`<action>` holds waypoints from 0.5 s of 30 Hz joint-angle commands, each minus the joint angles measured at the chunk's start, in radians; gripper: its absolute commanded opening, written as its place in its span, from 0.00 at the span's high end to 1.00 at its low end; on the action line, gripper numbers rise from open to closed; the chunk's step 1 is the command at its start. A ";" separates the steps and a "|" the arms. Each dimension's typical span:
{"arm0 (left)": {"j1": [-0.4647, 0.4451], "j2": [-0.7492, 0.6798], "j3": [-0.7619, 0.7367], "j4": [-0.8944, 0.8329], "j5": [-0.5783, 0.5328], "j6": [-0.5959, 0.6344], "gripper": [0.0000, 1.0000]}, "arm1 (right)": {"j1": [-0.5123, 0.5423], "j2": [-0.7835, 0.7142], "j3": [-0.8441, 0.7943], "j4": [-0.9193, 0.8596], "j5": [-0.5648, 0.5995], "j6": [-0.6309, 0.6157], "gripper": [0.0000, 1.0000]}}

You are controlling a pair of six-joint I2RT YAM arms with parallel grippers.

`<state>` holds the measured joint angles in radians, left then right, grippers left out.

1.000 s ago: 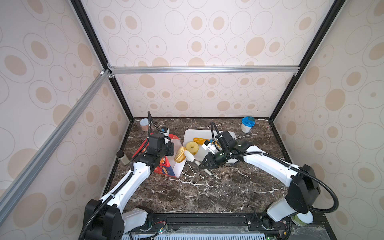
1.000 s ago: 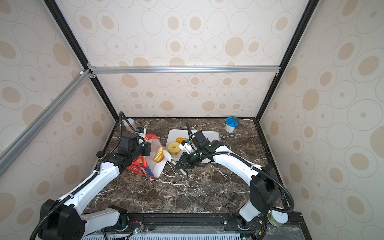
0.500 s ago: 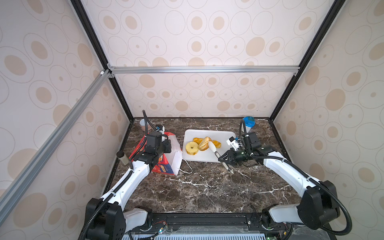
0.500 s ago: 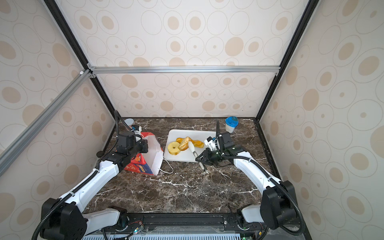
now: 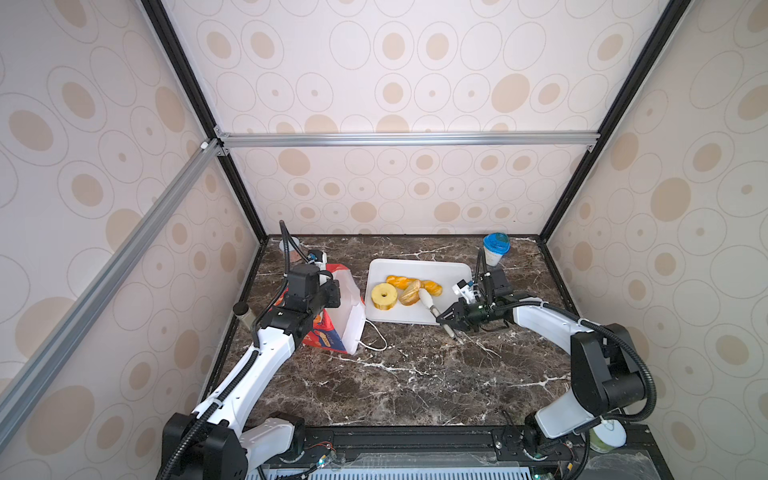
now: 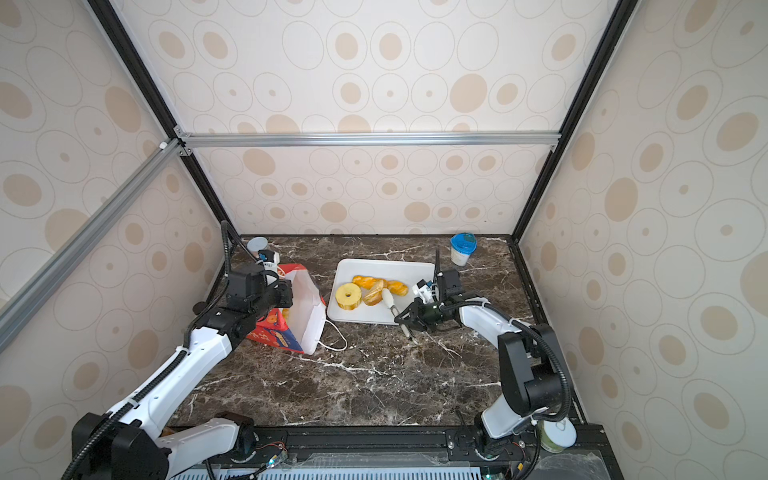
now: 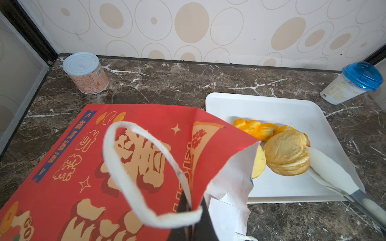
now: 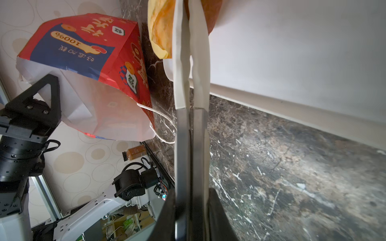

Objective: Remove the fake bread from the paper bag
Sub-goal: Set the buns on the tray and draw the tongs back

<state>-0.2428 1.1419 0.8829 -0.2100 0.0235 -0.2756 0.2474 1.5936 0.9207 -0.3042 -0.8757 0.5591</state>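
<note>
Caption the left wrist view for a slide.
Red bag in front; tongs at a bun beside the braid on the tray.

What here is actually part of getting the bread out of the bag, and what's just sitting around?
Part of the job: paper bag, ring bread, twisted braid, round bun, tongs, white tray.

Just lying about: tin can, blue-lidded cup, small bottle.

The paper bag's [image 8: 129,52] blue label [image 8: 69,47] reads "100%" in gold, with a row of small Chinese characters beside it. Large gold characters fill the bag's red face. The tin [image 7: 85,73] behind the bag shows a barcode, its other print too small to read.
</note>
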 commanded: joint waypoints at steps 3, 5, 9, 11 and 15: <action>0.008 -0.018 0.043 -0.003 0.042 0.027 1.00 | -0.011 0.058 -0.031 0.089 -0.072 -0.011 1.00; 0.009 -0.019 0.041 -0.001 0.067 0.037 1.00 | -0.011 0.064 -0.037 0.092 -0.079 -0.013 1.00; 0.009 -0.026 0.038 0.001 0.105 0.046 1.00 | -0.011 0.058 -0.040 0.066 -0.087 -0.027 0.80; 0.008 -0.028 0.037 -0.002 0.104 0.045 1.00 | -0.011 0.051 -0.038 0.037 -0.082 -0.042 0.72; 0.008 -0.031 0.039 -0.001 0.108 0.042 1.00 | -0.023 0.023 -0.055 0.004 -0.077 -0.046 0.61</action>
<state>-0.2409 1.1374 0.8837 -0.2188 0.1104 -0.2523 0.2333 1.6520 0.8848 -0.2607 -0.9287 0.5331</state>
